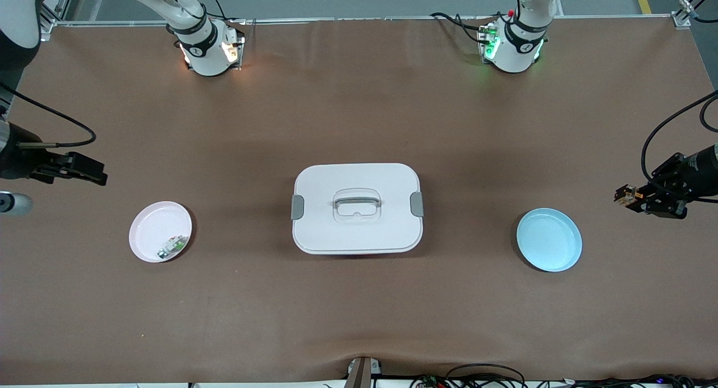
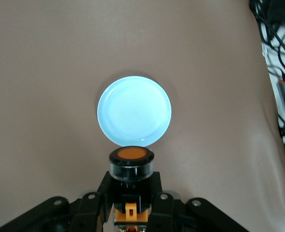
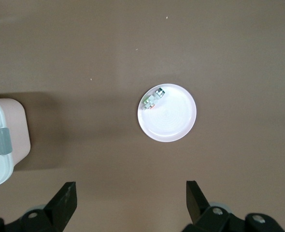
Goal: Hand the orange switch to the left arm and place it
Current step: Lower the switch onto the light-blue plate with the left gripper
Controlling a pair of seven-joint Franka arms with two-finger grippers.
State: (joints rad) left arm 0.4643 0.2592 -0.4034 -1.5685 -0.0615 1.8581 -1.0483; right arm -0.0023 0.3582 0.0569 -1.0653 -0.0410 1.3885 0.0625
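Note:
The orange switch (image 2: 131,164), a black cylinder with a round orange cap, is clamped in my left gripper (image 2: 131,187), which is shut on its body. In the front view that gripper (image 1: 633,197) hangs over the left arm's end of the table with the switch (image 1: 624,194) at its tip, close to a blue plate (image 1: 548,239). The white box (image 1: 357,207) with grey latches stands at the table's middle. My right gripper (image 1: 96,176) is open and empty over the right arm's end, its fingers (image 3: 65,200) wide apart above bare table near a pink plate (image 3: 167,112).
The pink plate (image 1: 151,231) carries a small green-and-white component (image 1: 174,245). The blue plate (image 2: 134,110) has nothing in it. One corner of the box (image 3: 2,140) shows in the right wrist view. Cables run along the table edge nearest the front camera (image 1: 482,377).

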